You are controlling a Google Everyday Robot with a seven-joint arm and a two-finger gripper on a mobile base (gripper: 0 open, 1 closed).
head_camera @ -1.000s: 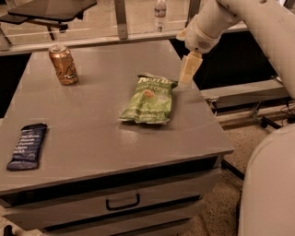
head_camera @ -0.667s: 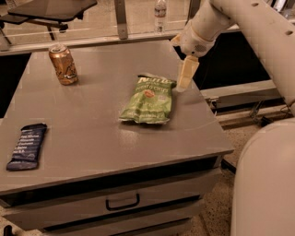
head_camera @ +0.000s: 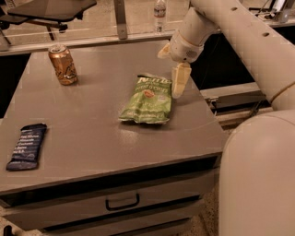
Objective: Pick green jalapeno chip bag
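Observation:
The green jalapeno chip bag (head_camera: 148, 99) lies flat on the grey table (head_camera: 92, 120), right of centre, with its lettered top edge toward the far side. My gripper (head_camera: 171, 73) hangs just above the bag's upper right corner. Its fingers are apart: one cream finger (head_camera: 179, 82) points down beside the bag's right edge and the other sticks out to the upper left. It holds nothing and stands close to the bag without gripping it.
A copper-coloured can (head_camera: 63, 64) stands at the table's far left. A dark blue wrapped bar (head_camera: 26, 146) lies at the near left edge. A water bottle (head_camera: 159, 9) stands behind the table. The table's right edge is close to the bag. A drawer handle (head_camera: 122, 202) is below.
My gripper has moved left and slightly down, from the table's right edge to the bag's upper right corner. The bag, can and bar have not moved.

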